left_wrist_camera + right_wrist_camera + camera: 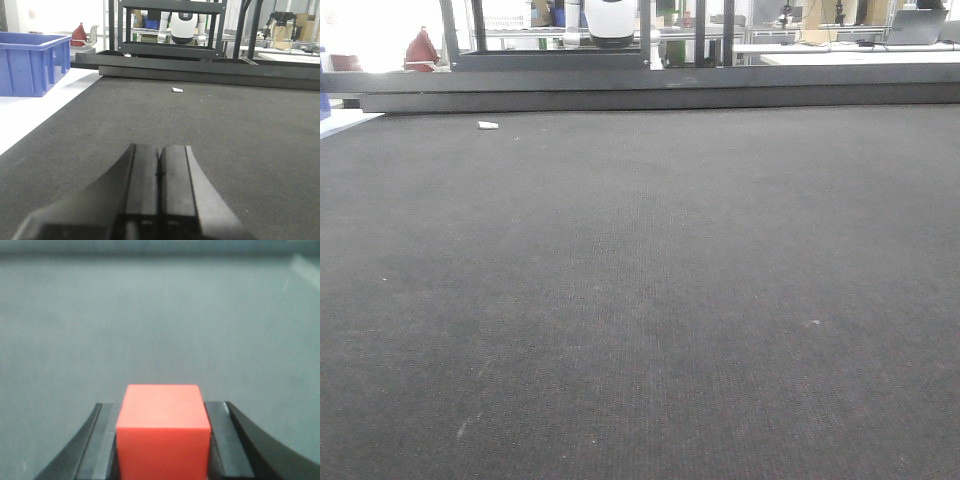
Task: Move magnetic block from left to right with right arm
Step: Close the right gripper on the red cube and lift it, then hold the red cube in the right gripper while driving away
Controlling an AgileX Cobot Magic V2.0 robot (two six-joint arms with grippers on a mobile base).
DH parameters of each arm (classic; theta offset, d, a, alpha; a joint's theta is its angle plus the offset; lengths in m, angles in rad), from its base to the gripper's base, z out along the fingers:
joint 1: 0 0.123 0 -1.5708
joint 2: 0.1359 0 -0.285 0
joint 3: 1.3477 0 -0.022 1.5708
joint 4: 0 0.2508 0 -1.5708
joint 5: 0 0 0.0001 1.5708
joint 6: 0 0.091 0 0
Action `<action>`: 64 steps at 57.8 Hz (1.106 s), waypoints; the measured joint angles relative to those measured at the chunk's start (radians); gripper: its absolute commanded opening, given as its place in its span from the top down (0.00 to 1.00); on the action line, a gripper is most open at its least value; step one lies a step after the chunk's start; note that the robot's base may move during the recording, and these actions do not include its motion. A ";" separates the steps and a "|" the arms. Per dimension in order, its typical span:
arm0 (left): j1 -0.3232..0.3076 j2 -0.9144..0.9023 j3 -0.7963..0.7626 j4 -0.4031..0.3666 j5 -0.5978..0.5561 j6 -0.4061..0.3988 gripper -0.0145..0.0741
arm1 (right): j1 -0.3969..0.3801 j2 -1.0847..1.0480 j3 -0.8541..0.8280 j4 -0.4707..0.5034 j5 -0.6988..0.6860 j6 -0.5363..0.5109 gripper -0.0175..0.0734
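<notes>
The magnetic block sits right in front of the right wrist camera, square on: one flat face towards the lens, top face showing, edges parallel to the fingers. It's a cube, so no side reads longer than another. Plain red, no label, no writing. The right gripper is clamped on it, one dark finger pressed to each side. Beneath lies the dark mat; whether the block touches it, I cannot tell. The left gripper is clenched on nothing, fingers pressed together well above the mat. Far ahead lies a small white scrap, and a blue crate stands off the mat's left edge.
</notes>
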 measured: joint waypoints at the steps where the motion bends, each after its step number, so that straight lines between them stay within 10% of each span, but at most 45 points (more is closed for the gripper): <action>1: 0.000 0.000 0.000 0.000 0.000 0.000 0.98 | 0.000 -0.017 0.001 0.000 -0.002 0.000 0.48; 64: 0.000 0.000 0.000 0.000 0.000 0.000 0.98 | 0.000 -0.118 0.002 -0.008 -0.035 -0.004 0.48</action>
